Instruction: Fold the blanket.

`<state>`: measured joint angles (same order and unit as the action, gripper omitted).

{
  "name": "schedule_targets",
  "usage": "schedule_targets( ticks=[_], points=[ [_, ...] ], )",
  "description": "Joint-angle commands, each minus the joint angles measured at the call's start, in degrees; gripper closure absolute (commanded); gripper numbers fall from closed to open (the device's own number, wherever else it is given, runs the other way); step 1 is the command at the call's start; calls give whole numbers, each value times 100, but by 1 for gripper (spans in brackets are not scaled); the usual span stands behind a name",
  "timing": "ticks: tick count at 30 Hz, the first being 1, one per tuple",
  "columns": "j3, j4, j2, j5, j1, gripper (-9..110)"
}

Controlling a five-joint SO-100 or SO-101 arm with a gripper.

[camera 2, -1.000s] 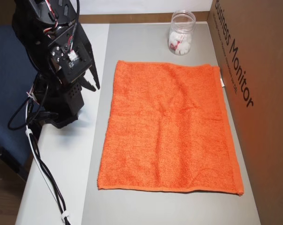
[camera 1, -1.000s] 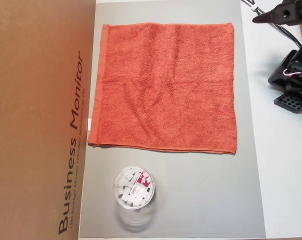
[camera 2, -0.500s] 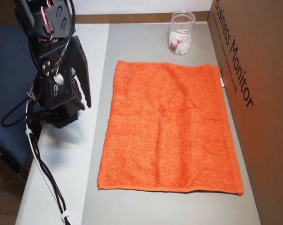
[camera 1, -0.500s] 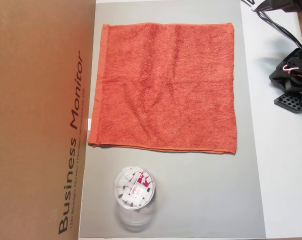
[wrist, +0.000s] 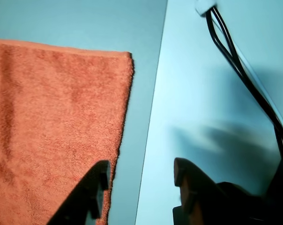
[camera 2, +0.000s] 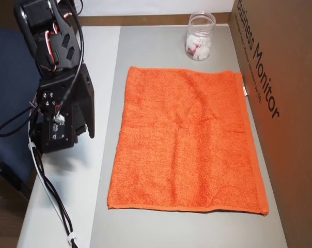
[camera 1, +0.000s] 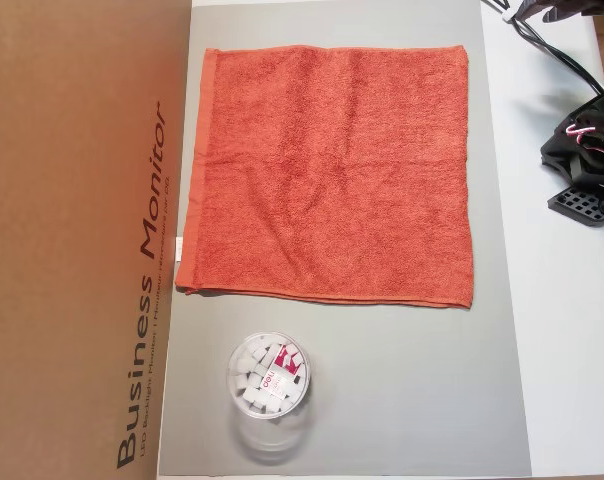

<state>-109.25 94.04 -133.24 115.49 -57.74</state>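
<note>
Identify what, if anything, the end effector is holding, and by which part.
Nothing is held. The end effector is open above the table, its fingers apart beside the flat blanket.

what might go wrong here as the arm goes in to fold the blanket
The blanket lies flat on the grey mat, so the open tool, hovering over the white table beside the blanket, may slip off the thin hem or pinch the mat too. The black cables run close beside the tool and might snag. A wide fold sweep could knock the plastic jar near the blanket's far edge.
</note>
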Motion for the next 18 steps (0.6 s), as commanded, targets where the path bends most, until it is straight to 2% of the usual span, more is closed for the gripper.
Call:
schedule_targets(
  ticks=[1,9,18],
  points=[
    [35,-79,272,70,-70,88],
    [35,-1187,940,-9,-79,88],
    [26,-1916,1740,-35,-88,88]
  ],
)
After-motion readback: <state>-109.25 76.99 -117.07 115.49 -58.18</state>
